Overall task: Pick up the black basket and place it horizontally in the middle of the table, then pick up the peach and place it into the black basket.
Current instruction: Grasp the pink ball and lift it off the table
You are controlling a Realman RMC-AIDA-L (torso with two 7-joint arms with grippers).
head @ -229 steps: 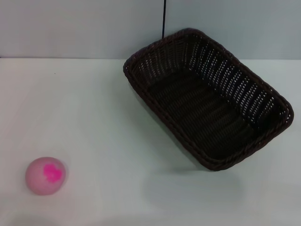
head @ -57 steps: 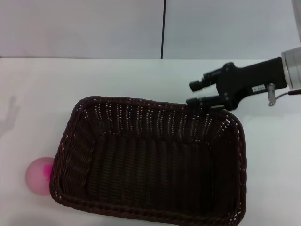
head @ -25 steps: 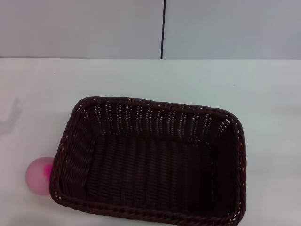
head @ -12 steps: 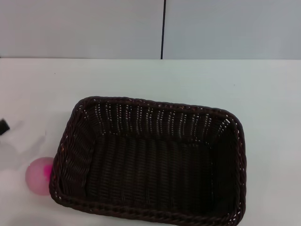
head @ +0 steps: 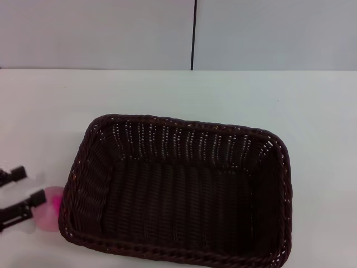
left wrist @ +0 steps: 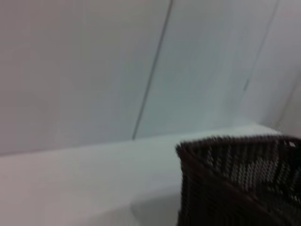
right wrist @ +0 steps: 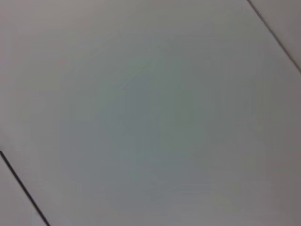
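The black basket lies lengthwise across the middle of the white table, open side up and empty; one of its corners fills the near part of the left wrist view. The peach rests on the table against the basket's left end, partly hidden by the rim. My left gripper reaches in from the left edge, open. One black fingertip overlaps the peach's upper left side and the other fingertip is farther back. My right gripper is out of view.
A grey wall with a dark vertical seam stands behind the table's far edge. Bare tabletop stretches behind and to the right of the basket. The right wrist view holds only a plain grey surface with dark seams.
My left gripper has come in from the left edge and down to the peach. The right arm, at the basket's far right corner earlier, has left the view. The basket stays put.
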